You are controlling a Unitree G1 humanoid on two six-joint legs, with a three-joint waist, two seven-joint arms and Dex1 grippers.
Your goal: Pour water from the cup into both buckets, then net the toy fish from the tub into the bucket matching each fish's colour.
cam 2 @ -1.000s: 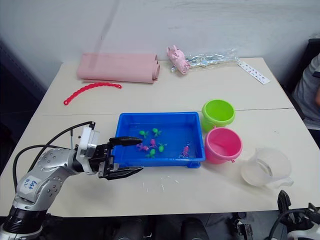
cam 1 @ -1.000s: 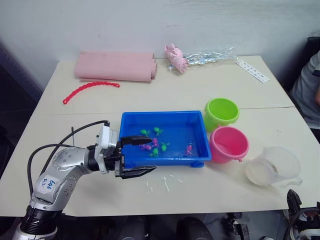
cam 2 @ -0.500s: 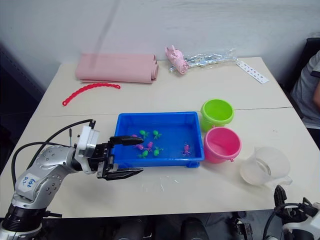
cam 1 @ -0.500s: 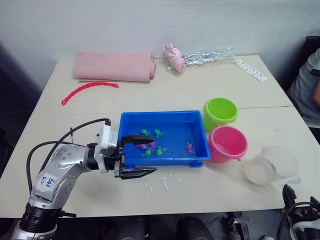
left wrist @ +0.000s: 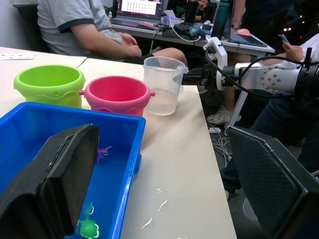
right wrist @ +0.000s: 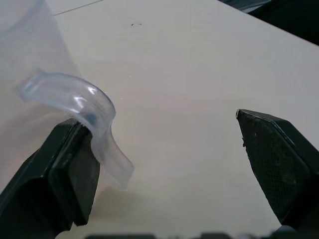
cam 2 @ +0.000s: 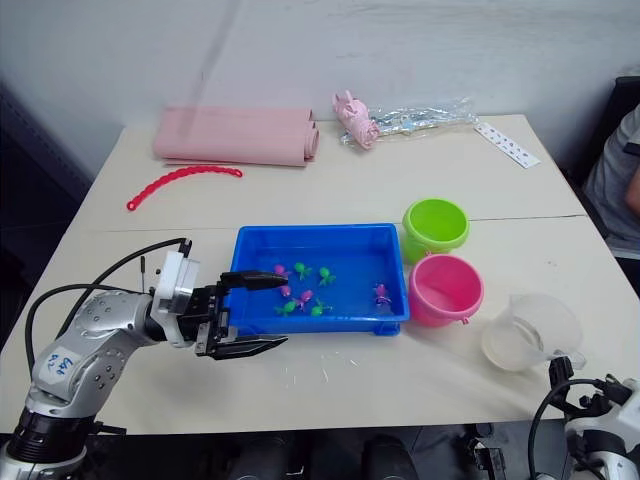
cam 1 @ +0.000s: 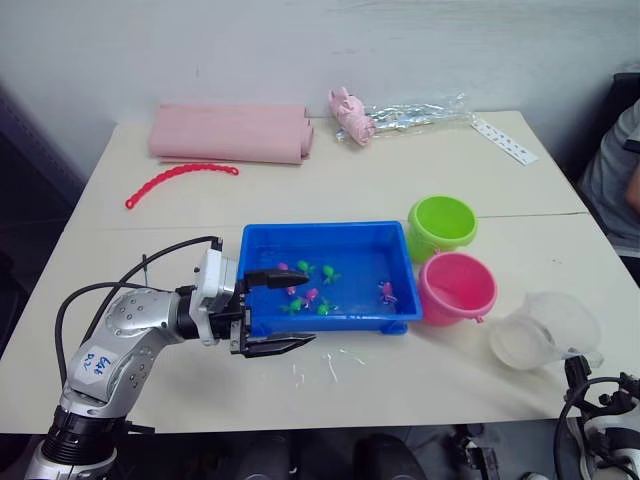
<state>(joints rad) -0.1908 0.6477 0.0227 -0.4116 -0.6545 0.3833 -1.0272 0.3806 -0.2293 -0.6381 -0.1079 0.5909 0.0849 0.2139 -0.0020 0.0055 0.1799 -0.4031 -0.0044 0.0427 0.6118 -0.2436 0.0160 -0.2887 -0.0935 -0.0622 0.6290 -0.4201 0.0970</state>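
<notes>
The blue tub (cam 1: 322,231) holds water and several green and pink toy fish (cam 1: 311,295). My left gripper (cam 1: 286,312) is open astride the tub's near-left wall, one finger (left wrist: 60,179) over the water and the other in front of the tub. The lime green bucket (cam 1: 442,224) and the pink bucket (cam 1: 458,286) stand right of the tub. The clear cup (cam 1: 545,330), with some water in it, stands at the table's front right. My right gripper (right wrist: 169,169) is open just in front of the cup's handle (right wrist: 84,102), one finger close beside it.
At the back of the table lie a rolled pink cloth (cam 1: 230,133), a red chain (cam 1: 180,172), a pink pig toy (cam 1: 350,115), a clear plastic bag (cam 1: 415,110) and a white strip (cam 1: 505,140). A person (cam 1: 620,170) sits at the right edge.
The fish have drifted about in the tub's water. My right gripper has edged up toward the cup's handle. The left gripper has stayed at the tub's corner.
</notes>
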